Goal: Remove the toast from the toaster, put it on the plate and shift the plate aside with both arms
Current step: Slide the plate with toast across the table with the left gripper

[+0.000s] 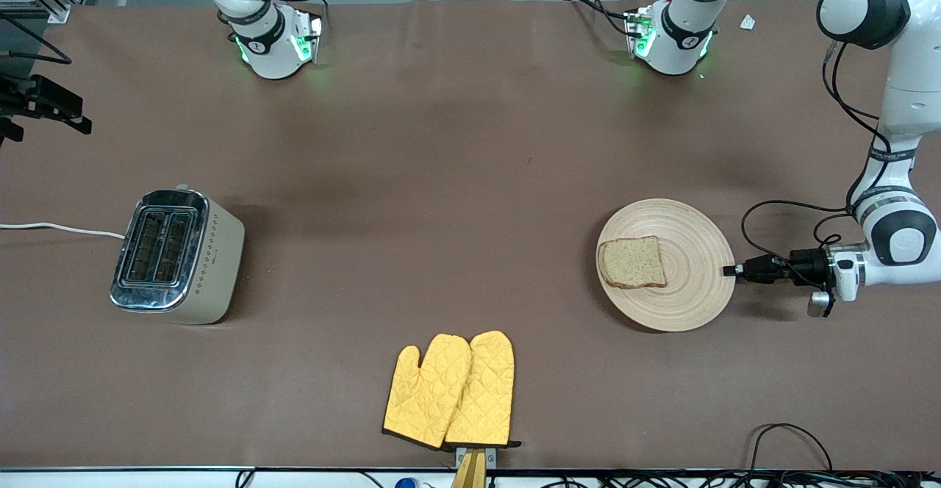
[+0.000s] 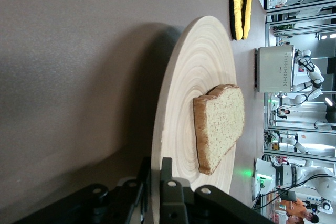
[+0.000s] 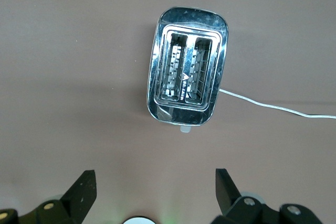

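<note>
Closest to the front camera, a pair of yellow oven mitts [image 1: 450,390] lies flat on the brown counter [image 1: 441,179]. The wooden plate [image 1: 691,282] sits farther from the camera than the mitts, toward the left arm's end of the counter, and the wholegrain toast [image 1: 633,262] lies flat on the plate. The left gripper [image 1: 729,270] sits at the plate's rim, fingers [image 2: 167,192] clenched on the plate's edge. The chrome two-slot toaster [image 1: 175,255] stands toward the right arm's end, well apart from the plate, both slots empty. The right gripper [image 3: 152,192] hangs over the counter near the toaster, fingers spread wide, grasping nothing.
</note>
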You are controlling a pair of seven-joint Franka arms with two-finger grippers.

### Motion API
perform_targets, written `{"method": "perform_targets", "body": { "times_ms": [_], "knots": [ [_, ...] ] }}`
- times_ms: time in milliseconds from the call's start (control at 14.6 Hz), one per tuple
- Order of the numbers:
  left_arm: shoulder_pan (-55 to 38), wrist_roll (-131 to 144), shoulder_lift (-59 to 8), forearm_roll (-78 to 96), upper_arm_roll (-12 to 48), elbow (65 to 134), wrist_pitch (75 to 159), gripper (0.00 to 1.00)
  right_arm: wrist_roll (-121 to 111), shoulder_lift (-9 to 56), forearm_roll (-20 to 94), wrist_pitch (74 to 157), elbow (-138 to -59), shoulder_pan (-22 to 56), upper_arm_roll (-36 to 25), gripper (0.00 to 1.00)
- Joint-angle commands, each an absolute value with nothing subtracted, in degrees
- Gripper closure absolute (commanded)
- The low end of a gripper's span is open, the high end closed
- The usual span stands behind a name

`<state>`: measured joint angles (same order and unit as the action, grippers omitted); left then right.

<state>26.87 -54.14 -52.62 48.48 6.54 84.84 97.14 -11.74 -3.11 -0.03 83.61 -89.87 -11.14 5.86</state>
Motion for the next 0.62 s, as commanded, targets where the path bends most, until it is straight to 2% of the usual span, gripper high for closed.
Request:
{"method": "perform_targets", "body": {
  "times_ms": [0, 137, 274, 548],
  "knots": [
    [27.2, -53.8, -51.8, 48.3, 6.7, 84.6, 95.7, 0.0, -12.2, -3.4, -1.0, 83.2, -89.7, -11.3, 6.2, 0.0],
    [27.1, -51.1, -50.9, 44.7, 6.7, 83.7, 95.7, 0.0, -12.2, -3.4, -0.9, 83.2, -89.8, -11.3, 6.2, 0.0],
    [27.1, -46.9, -49.9, 38.4, 7.0, 79.5, 95.6, 0.0, -12.2, -3.4, -0.9, 83.3, -89.7, -11.3, 6.3, 0.0],
    [25.1, -39.5, -42.9, 26.7, 7.6, 77.9, 95.5, 0.0, -12.2, -3.4, -0.9, 83.2, -89.8, -11.3, 6.2, 0.0]
  ]
}}
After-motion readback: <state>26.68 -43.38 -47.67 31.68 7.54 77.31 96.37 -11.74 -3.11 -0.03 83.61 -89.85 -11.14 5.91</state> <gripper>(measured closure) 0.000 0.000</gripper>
